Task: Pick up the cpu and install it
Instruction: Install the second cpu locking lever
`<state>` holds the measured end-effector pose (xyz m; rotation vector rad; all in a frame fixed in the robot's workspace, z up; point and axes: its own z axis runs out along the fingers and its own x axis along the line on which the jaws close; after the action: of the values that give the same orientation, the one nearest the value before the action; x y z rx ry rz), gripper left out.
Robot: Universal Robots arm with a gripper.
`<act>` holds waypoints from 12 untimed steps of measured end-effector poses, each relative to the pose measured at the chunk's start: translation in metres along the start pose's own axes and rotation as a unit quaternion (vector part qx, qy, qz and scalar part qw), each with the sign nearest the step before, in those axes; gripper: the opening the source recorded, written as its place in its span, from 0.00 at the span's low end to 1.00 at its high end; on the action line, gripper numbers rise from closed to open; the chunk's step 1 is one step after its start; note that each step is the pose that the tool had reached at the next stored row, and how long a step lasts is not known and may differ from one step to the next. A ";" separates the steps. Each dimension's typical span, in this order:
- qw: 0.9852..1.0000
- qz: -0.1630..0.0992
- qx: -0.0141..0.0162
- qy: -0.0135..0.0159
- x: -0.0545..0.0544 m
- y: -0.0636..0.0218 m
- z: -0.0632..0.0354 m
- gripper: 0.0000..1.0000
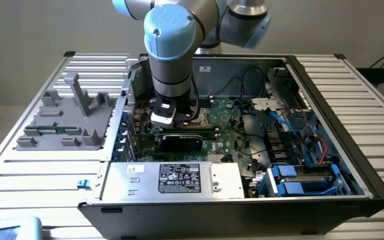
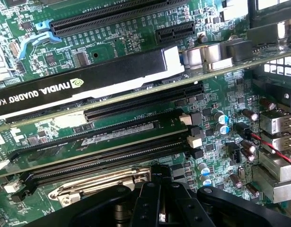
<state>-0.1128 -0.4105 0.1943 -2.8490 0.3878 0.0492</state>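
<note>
1. Nearest to the wrist camera, the gripper [image 2: 159, 208] is seen as black fingers [image 2: 145, 203] drawn fully together. Whether anything is pinched between them cannot be told, because the tips are hidden by the gripper's own body.
2. The open computer case [image 1: 352, 150] is the largest thing in the scene. In the exterior view the arm is lowered into it, towards the exterior view's left part of the board.
3. The motherboard [image 2: 221, 94] is laid flat on the bottom of the case, and the gripper is held low above it.
4. The graphics card [image 2: 88, 80] is seated in its slot, with long empty slots [image 2: 112, 156] between it and the gripper.
5. The metal socket frame [image 2: 100, 184] is found just beside the fingers, partly covered by them.
6. The cpu cannot be made out with certainty. No silvery chip is seen on the board, so it is judged to be hidden under the gripper, perhaps already laid in the socket.
7. The step in hand is judged to be the installing, at the socket itself. For such a step the chip must be kept flat and square to the frame, and only light pressure may be used, since the contacts are easily bent.
</note>
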 end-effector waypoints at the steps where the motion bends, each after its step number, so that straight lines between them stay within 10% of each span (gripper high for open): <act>1: 1.000 0.000 0.000 0.000 0.000 0.0000 0.0000 0.11; 12: 1.000 0.000 0.001 0.000 -0.001 0.0005 0.0005 0.11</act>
<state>-0.1139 -0.4105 0.1938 -2.8469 0.3874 0.0497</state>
